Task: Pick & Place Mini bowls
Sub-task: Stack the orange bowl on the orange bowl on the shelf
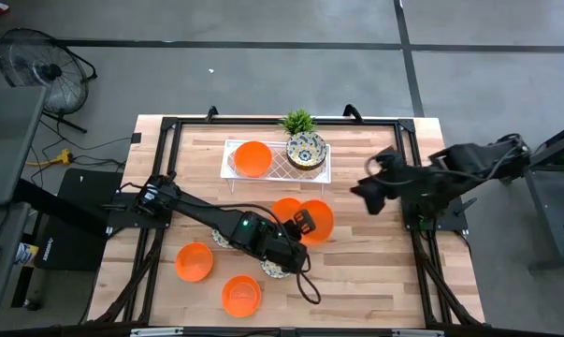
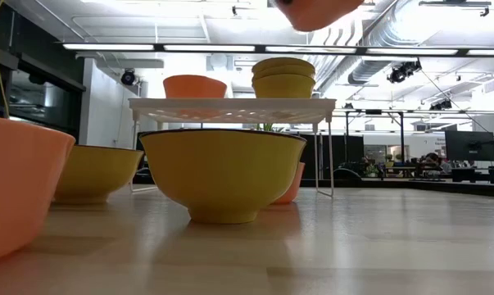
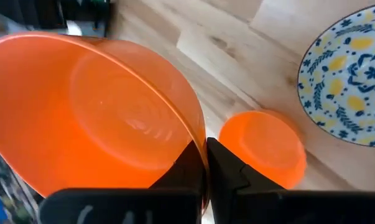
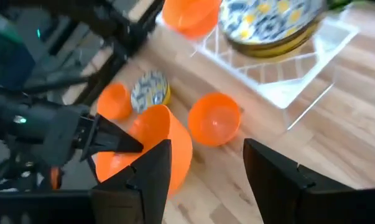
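Note:
My left gripper [image 1: 303,223] is over the middle of the table, shut on a plain orange mini bowl [image 1: 319,221], which also shows in the left wrist view [image 3: 100,118] and at the top of the low view [image 2: 316,10]. A second orange bowl [image 1: 284,210] rests on the table just beside it. Two more orange bowls [image 1: 195,262] [image 1: 241,295] sit near the front left. A floral bowl [image 1: 275,270] peeks out from under the left arm. My right gripper [image 1: 368,194] hangs open above the table's right side, with nothing between its fingers [image 4: 153,171]. My left gripper pinches the orange bowl's rim [image 3: 196,134], one finger inside the bowl and one against its outer wall. The fingers slant down from the table's left. The bowl is lifted clear of the table and tilted, its opening facing mostly upward.
A white lattice tray [image 1: 227,167] on legs stands at the back centre, carrying an orange bowl [image 1: 253,158] and stacked floral bowls [image 1: 306,150]. A small green plant [image 1: 298,121] is behind it. Bare wood lies at the front right.

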Controlling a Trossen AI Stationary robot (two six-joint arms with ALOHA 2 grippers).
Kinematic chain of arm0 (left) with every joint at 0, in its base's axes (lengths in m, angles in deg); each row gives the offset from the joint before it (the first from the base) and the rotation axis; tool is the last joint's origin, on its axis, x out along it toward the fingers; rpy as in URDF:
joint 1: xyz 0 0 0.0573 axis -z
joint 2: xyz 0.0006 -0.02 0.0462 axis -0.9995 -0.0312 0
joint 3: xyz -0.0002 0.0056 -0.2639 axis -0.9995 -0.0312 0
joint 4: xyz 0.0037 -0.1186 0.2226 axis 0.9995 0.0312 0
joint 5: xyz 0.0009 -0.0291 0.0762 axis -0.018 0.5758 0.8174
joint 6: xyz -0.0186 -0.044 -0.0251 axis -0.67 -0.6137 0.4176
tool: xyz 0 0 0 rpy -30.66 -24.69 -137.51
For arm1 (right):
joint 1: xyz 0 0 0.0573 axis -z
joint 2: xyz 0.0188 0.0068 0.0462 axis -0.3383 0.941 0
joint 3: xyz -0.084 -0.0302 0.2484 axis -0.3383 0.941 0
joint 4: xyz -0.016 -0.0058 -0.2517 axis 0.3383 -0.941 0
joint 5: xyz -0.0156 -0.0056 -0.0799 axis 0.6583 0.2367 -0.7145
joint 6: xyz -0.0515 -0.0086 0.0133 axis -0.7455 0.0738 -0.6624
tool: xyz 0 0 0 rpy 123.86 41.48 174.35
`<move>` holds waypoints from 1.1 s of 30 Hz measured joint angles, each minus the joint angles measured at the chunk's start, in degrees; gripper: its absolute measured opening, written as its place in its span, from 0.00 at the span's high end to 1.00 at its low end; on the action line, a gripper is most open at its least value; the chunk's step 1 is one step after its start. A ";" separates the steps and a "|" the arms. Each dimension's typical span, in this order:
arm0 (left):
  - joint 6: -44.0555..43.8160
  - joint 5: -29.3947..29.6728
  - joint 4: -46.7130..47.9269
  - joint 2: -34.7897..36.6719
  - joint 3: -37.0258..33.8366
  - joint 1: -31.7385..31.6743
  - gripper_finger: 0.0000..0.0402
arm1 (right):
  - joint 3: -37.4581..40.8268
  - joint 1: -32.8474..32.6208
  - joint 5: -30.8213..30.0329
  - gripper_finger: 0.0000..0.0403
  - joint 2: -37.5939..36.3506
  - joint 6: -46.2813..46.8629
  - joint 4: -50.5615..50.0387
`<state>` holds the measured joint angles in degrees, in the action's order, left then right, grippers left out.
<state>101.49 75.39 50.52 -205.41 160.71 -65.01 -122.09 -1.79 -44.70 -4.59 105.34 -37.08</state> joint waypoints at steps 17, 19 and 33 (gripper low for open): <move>-27.45 -6.31 24.25 12.50 0.00 -12.66 1.00 | 16.97 -12.22 -7.28 0.53 -3.09 18.10 1.62; -30.39 -8.36 25.43 12.85 0.10 -15.87 1.00 | 20.53 -12.55 -5.83 0.53 -3.09 18.40 6.64; -23.18 -18.15 26.48 13.22 -0.06 -31.31 1.00 | 37.37 -12.74 -1.32 0.53 -3.07 17.70 35.07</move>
<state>78.31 57.25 77.00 -192.19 160.65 -96.32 -84.72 -14.53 -46.03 -7.67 123.05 -2.01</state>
